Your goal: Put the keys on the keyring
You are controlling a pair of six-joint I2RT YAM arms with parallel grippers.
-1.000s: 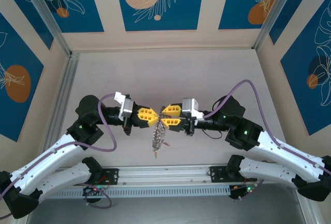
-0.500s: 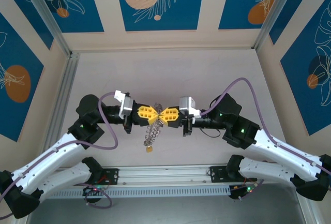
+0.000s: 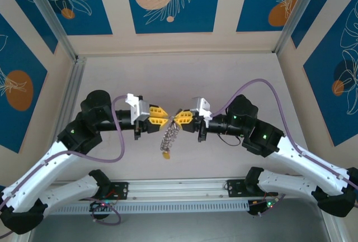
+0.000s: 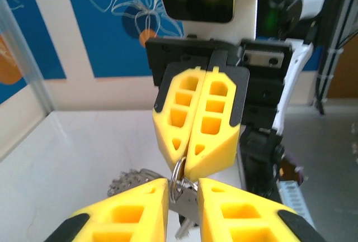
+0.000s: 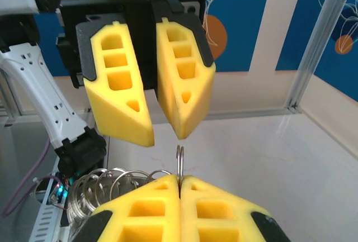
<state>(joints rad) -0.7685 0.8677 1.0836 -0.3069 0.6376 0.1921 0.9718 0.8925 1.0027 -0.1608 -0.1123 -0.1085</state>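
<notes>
The keyring point(image 5: 180, 161), a thin silvery split ring, stands edge-on above the table, and my right gripper point(image 5: 180, 180) is shut on its lower part. My left gripper point(image 5: 165, 138) faces it tip to tip with its jaws a little apart and clear of the ring. In the left wrist view the keyring point(image 4: 177, 178) sits in the gap of my left gripper point(image 4: 183, 189), under the shut right gripper point(image 4: 184, 166). A silvery key point(image 4: 189, 205) hangs behind it. A chain of several rings point(image 3: 169, 137) dangles below both grippers, ending in a small yellowish tag point(image 3: 166, 153).
The white table point(image 3: 235, 80) is walled by blue-and-cream panels. An aluminium rail point(image 3: 179, 189) runs along the near edge between the arm bases. A metal frame post point(image 3: 67, 113) lines the left side.
My right gripper closed on the keyring, then my left gripper, shut before, opened a little. Both wrists rolled and shifted slightly, and the hanging chain swung.
</notes>
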